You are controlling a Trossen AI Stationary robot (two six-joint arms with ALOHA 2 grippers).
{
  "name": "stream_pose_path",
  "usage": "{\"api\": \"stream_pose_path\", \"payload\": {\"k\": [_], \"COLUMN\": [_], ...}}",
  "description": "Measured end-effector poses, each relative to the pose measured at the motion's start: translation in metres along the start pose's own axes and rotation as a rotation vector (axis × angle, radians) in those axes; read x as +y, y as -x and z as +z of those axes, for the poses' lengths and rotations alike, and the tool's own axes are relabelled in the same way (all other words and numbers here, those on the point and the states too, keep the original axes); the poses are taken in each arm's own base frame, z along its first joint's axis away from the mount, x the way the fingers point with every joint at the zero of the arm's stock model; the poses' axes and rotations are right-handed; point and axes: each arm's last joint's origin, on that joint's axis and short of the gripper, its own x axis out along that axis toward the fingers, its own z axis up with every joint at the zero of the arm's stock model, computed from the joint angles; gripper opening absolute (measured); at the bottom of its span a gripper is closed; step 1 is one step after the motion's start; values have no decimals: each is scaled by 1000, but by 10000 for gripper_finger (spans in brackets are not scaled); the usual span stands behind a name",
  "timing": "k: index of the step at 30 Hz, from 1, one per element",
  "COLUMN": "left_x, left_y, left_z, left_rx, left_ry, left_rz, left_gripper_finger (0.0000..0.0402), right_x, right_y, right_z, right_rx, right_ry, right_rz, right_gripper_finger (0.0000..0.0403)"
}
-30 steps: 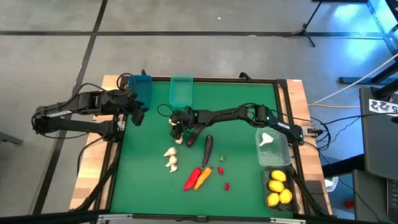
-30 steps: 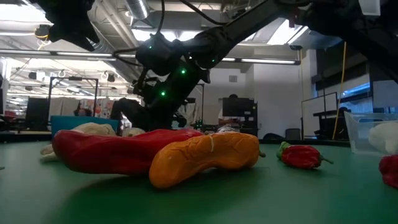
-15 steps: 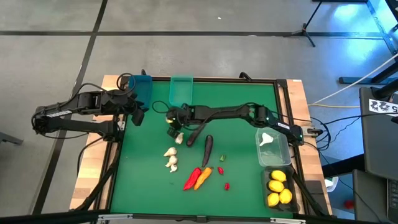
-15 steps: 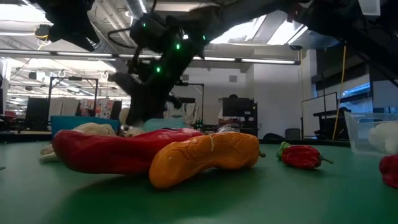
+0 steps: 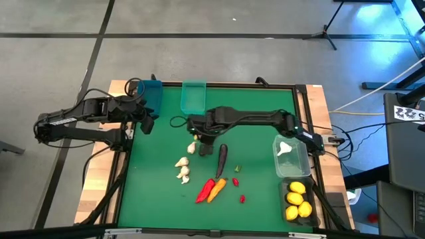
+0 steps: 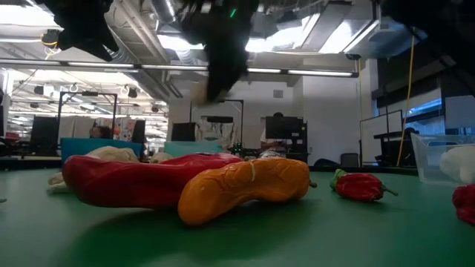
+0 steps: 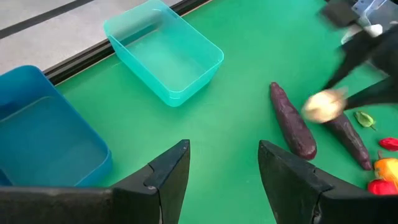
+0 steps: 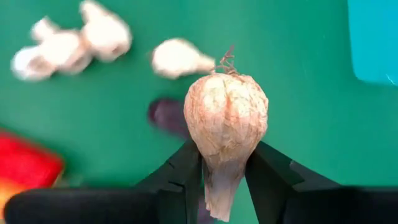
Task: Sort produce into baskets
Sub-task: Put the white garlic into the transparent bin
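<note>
Cream-white and papery-looking, the garlic bulb (image 8: 226, 119) in the right wrist view is pinched between the right gripper (image 8: 222, 163), whose two dark fingers (image 8: 185, 167) press on its tapered lower end while the fat body and a dry wisp of stem stand clear above them. It reads as a light, stiff toy piece; the rounded, ribbed skin looks a little slippery, so a hold low on the taper seems less secure than one across the widest part. Below it, blurred, lie more garlic bulbs (image 8: 74, 41) on the green mat.

In the high view the right gripper (image 5: 194, 125) hangs over the middle of the table, just right of the teal bin (image 5: 193, 95) at the far edge, with the blue bin (image 5: 152, 91) to that bin's left. A clear bin (image 5: 292, 157) with one garlic in it and a dark bin of lemons (image 5: 297, 200) sit at the right. Eggplants (image 5: 221, 158), an orange pepper and chili peppers (image 5: 204, 190) lie nearer. The left gripper (image 5: 144, 114) waits at the left edge.

The left wrist view shows that left gripper's fingers (image 7: 166, 174) apart and empty, the held bulb (image 7: 323, 104) far off above an eggplant.

The low view shows the orange pepper and a red pepper (image 6: 141, 178) close up.
</note>
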Motion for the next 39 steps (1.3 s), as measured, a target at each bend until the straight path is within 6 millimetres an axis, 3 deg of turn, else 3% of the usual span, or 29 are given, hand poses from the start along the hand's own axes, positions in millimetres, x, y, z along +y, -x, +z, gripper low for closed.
{"api": "stream_pose_path", "payload": {"k": [8,14,18,23,27,33,39], "left_x": [0,1,1,1,1,1,1], "left_y": [0,0,0,0,0,0,0], "left_z": [0,-2,-2,-2,-2,-1,-1], "left_rx": [3,16,16,16,16,14,14], "left_ry": [0,-5,-5,-4,-3,-1,-1], "left_rz": [1,9,10,9,9,8,8], "left_gripper_finger": [185,185,185,185,185,185,185], "right_x": [10,22,33,42,44,41,39], "right_y": [92,155,175,163,139,106,86], "right_z": [-49,-127,-190,-256,-288,-307,-315], "right_rx": [53,27,-43,-40,48,152,221], "right_ry": [-15,-220,-486,-840,-1060,-1201,-1258], "right_rz": [-31,-158,-194,-217,-314,-434,-419], "right_gripper_finger": [110,110,111,111,111,111,134]}}
